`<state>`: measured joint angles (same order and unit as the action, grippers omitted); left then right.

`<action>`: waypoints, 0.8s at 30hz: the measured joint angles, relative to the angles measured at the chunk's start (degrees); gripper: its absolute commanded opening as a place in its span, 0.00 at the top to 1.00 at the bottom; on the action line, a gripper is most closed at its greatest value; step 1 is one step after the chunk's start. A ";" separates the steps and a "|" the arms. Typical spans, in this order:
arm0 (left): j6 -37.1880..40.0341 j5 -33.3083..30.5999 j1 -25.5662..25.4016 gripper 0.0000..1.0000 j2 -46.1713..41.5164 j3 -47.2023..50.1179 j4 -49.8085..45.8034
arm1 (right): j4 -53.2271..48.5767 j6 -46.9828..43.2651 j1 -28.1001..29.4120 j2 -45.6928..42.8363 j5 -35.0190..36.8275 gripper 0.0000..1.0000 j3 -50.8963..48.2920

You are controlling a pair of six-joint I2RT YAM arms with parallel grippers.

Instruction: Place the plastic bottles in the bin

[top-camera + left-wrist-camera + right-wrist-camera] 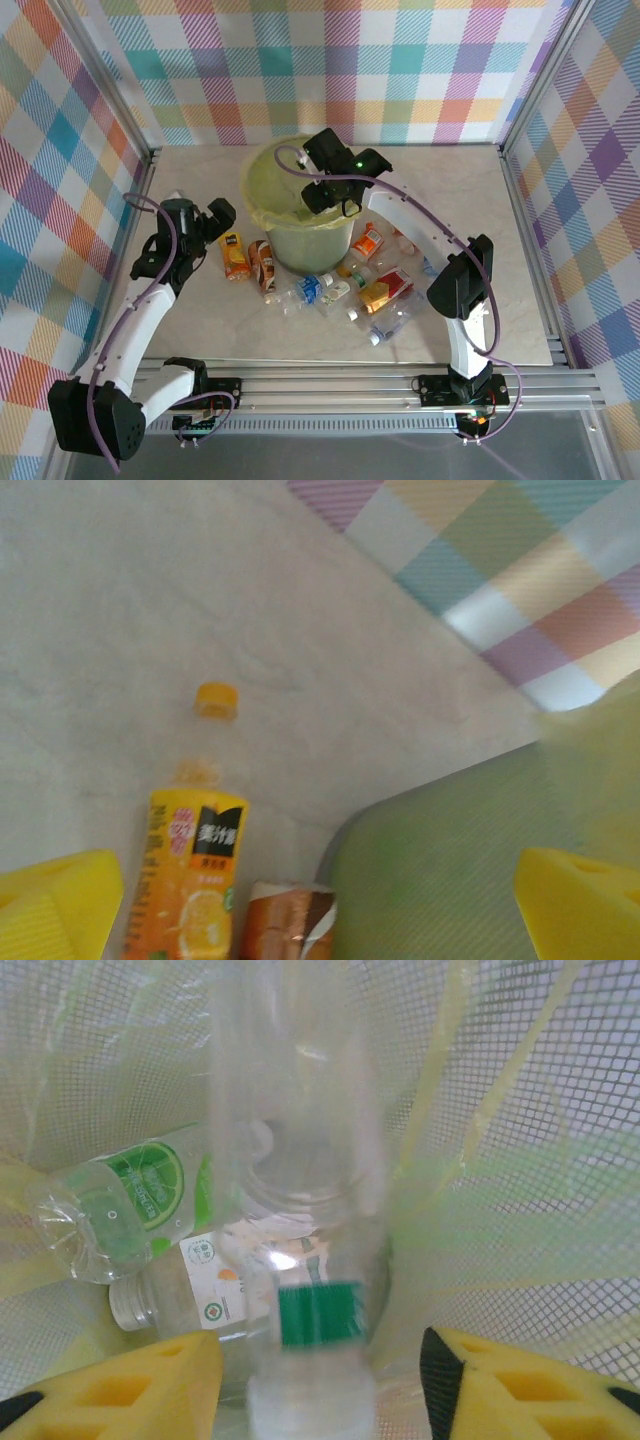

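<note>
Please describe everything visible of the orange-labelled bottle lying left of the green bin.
The small plastic bottle with the orange label lies on its side on the pale table, left of the round pale green bin. It has a yellow-orange cap, a clear neck and a label with a black patch and an orange fruit picture. A brown-labelled bottle lies close beside it; whether they touch cannot be told. Nothing grips it.

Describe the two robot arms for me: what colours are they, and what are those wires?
The left arm and right arm are white tubes linked by chunky black joints. A purple cable loops loosely along each. The left claw and right claw are black with yellow ribbed pads, and a small green light glows near the right one.
</note>
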<state>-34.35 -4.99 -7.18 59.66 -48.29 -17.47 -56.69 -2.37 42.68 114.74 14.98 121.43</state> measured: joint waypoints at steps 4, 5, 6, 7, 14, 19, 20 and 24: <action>0.68 0.55 0.00 0.00 2.40 1.99 0.02 | -0.04 0.04 0.00 0.00 0.02 0.36 0.39; 0.81 0.68 0.02 0.00 3.02 2.45 0.09 | -0.04 0.11 0.00 0.00 0.02 0.35 0.55; 0.83 0.92 0.11 0.00 3.58 2.95 0.48 | -0.04 0.15 0.00 0.00 0.00 0.34 0.74; 0.90 1.07 0.17 0.00 4.11 3.26 0.83 | -0.02 0.17 0.00 -0.02 0.02 0.33 0.90; 1.07 2.36 0.33 0.00 9.16 4.79 4.66 | -0.02 0.28 0.00 -0.15 0.35 0.25 1.05; 1.20 3.04 0.37 0.00 13.70 5.86 7.54 | 0.00 0.63 0.00 -1.90 1.25 0.17 1.05; 1.20 3.28 0.37 0.00 14.93 5.88 8.11 | 0.02 0.68 0.00 -2.54 1.53 0.15 1.05; 1.20 4.22 0.37 0.00 19.30 5.90 11.04 | 0.68 1.36 0.00 -5.86 2.45 0.09 0.46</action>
<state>-33.15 -0.78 -6.81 78.96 -42.39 -6.44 -56.01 -1.02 42.68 108.88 17.43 121.89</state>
